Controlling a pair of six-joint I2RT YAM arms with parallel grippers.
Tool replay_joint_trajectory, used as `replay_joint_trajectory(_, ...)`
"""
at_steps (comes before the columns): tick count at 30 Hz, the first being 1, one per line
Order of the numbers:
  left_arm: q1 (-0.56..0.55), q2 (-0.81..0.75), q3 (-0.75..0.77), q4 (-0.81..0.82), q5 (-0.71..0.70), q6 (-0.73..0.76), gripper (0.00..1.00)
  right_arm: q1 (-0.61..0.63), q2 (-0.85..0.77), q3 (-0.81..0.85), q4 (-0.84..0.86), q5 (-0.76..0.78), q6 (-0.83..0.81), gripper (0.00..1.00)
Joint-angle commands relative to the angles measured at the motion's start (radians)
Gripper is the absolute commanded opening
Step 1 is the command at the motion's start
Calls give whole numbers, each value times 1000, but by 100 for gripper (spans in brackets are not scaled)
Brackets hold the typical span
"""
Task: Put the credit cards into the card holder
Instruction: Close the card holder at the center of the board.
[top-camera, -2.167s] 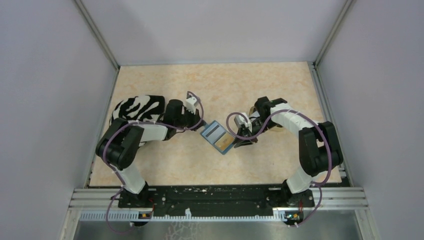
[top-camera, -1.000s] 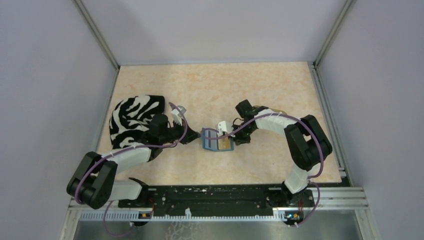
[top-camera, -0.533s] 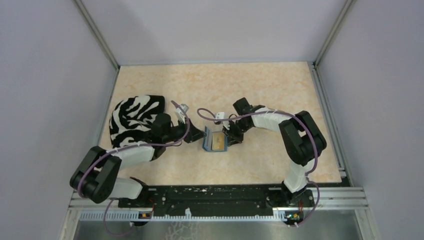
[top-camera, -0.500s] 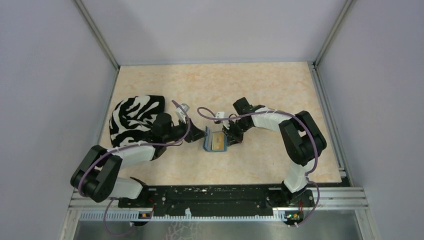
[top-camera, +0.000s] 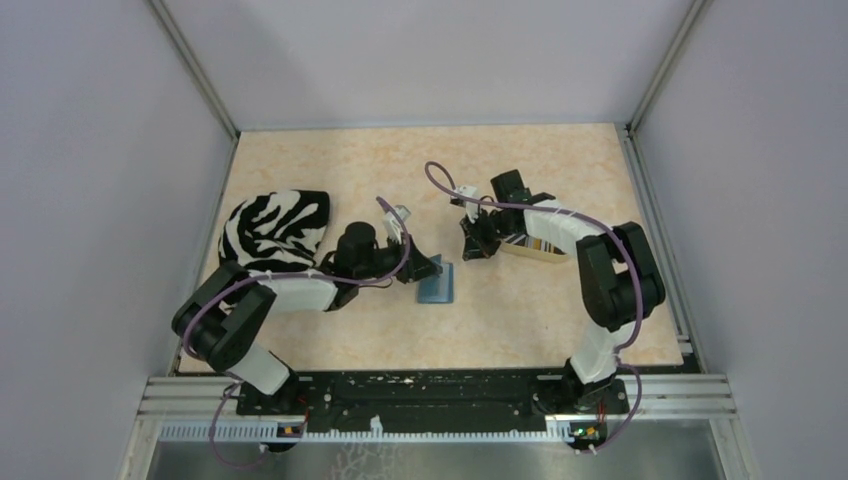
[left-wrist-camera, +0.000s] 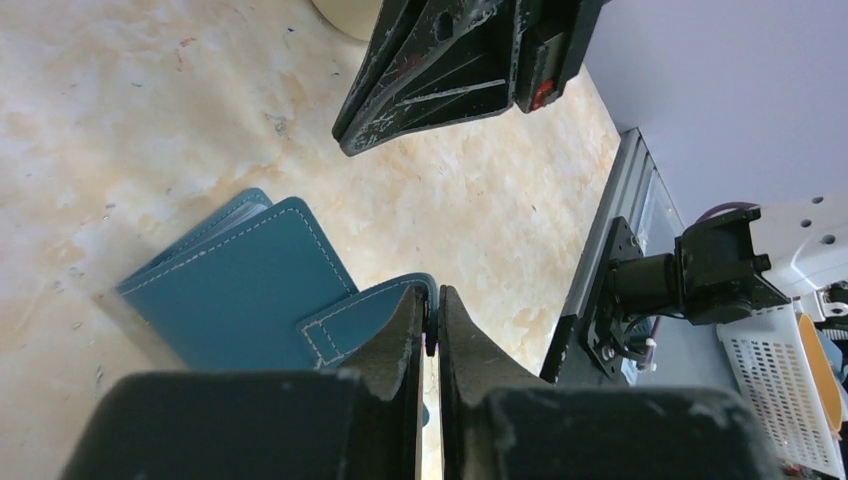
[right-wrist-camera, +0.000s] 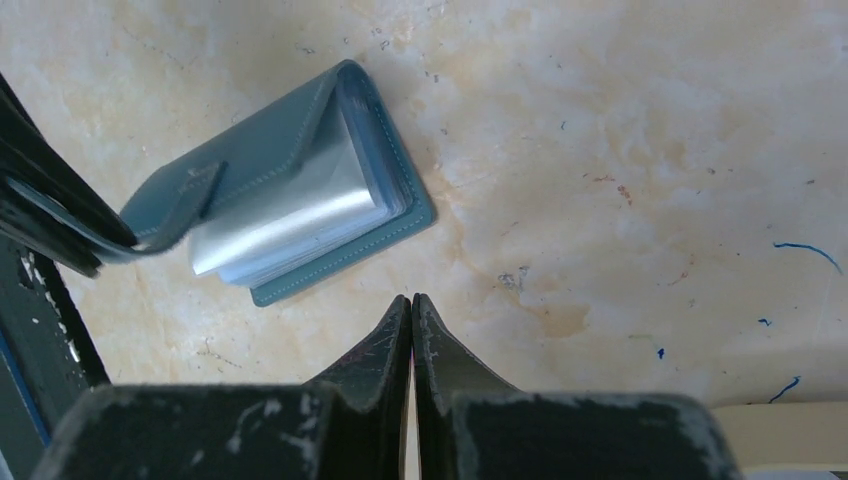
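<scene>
The card holder (left-wrist-camera: 240, 290) — pinched at one edge by the left gripper (left-wrist-camera: 430, 325), right gripper (right-wrist-camera: 412, 303) pressed together, empty — may flop open if that thin grip slips.

Both arms reach inward, left hand (left-wrist-camera: 428, 305) pinched shut, right hand (right-wrist-camera: 411, 305) closed, fingertips touching.

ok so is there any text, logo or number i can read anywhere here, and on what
No text can be read in any view.
card holder: plain teal cover with stitching, no brand or lettering shows.
credit cards: too small in the top view to read any print.
</scene>
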Motion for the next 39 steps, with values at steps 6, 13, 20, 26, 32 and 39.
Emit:
replay_joint_trajectory(6, -78, 166, 98, 65, -49, -39, 9, -23, -97, 1, 76, -7, 68, 2)
replay_joint_trajectory(13, -87, 246, 121, 87, -38, -75, 39, -42, -130, -20, 119, -56, 104, 2)
replay_joint_trajectory(20, -87, 271, 132, 126, 29, -80, 49, -43, -96, -73, 265, -247, 305, 2)
replay_joint_trajectory(26, -88, 295, 110, 189, 72, -103, 54, -6, 17, -70, 326, -273, 455, 2)
replay_joint_trajectory(32, -87, 286, 98, 214, 80, -109, 54, 56, 100, -16, 233, -111, 450, 2)
replay_joint_trajectory(39, -87, 160, 31, 217, 55, -80, 54, 72, 151, 36, 121, 32, 362, 1)
